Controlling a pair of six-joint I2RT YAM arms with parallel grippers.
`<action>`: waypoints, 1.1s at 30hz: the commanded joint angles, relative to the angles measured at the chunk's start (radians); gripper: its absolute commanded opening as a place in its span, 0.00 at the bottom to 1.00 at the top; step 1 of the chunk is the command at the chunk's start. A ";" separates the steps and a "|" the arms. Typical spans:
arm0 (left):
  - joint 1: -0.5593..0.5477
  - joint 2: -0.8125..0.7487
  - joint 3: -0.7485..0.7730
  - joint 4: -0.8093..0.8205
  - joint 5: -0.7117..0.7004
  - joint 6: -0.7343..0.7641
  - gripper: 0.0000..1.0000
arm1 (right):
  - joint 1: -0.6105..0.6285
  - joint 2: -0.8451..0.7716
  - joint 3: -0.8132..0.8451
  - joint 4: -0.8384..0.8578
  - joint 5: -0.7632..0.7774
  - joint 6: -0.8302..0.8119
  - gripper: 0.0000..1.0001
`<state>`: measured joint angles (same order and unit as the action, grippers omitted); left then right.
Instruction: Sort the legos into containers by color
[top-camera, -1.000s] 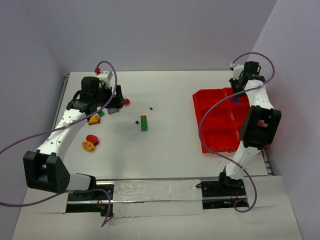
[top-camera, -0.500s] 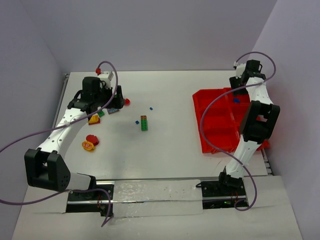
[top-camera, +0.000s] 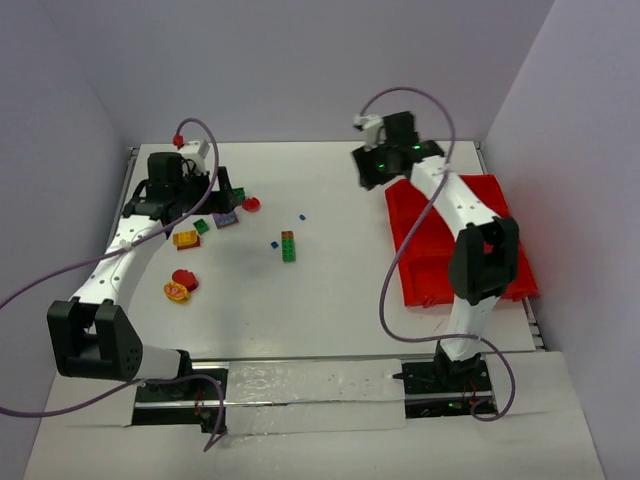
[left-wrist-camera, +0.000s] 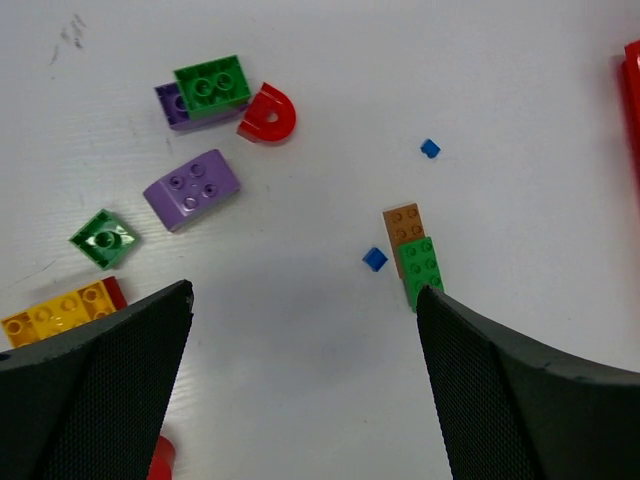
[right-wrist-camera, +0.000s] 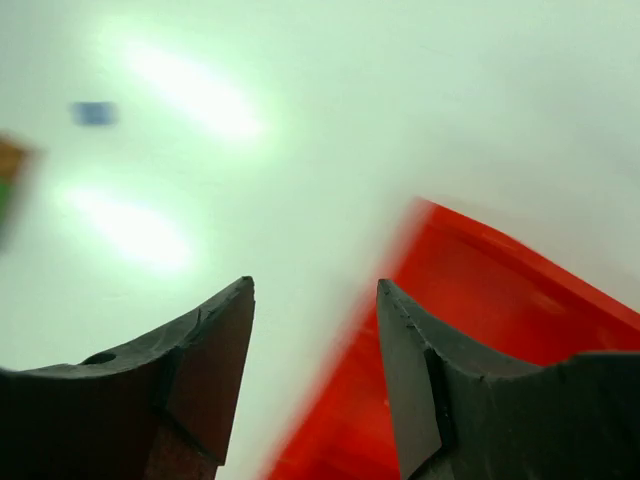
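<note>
Loose legos lie on the white table. A green-and-brown stack stands mid-table with two small blue bits near it. At the left lie a red arch, a green brick on a purple one, a purple brick, a small green brick and a yellow brick. The red tray sits at the right. My left gripper is open and empty above the left group. My right gripper is open and empty over the tray's far left corner.
A red-and-yellow piece lies near the front left. The tray's edge shows at the right of the left wrist view. The right wrist view is blurred by motion. Grey walls close in on both sides.
My right arm has swung left from the tray's far right corner to its far left corner. My left gripper has drawn back a little, away from the left group of bricks.
</note>
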<state>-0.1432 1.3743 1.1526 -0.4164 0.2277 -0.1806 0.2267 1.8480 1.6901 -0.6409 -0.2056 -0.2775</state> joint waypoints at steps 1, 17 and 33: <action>0.063 -0.021 0.058 -0.011 0.101 -0.021 0.98 | 0.129 0.054 0.030 0.013 -0.029 0.110 0.58; 0.090 -0.022 0.040 0.012 0.116 -0.023 0.97 | 0.355 0.432 0.318 -0.026 0.057 0.175 0.55; 0.097 -0.006 0.043 0.017 0.138 -0.033 0.97 | 0.379 0.598 0.466 -0.045 0.092 0.182 0.56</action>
<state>-0.0551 1.3731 1.1664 -0.4229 0.3342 -0.2044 0.5992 2.4108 2.0888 -0.6771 -0.1383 -0.1067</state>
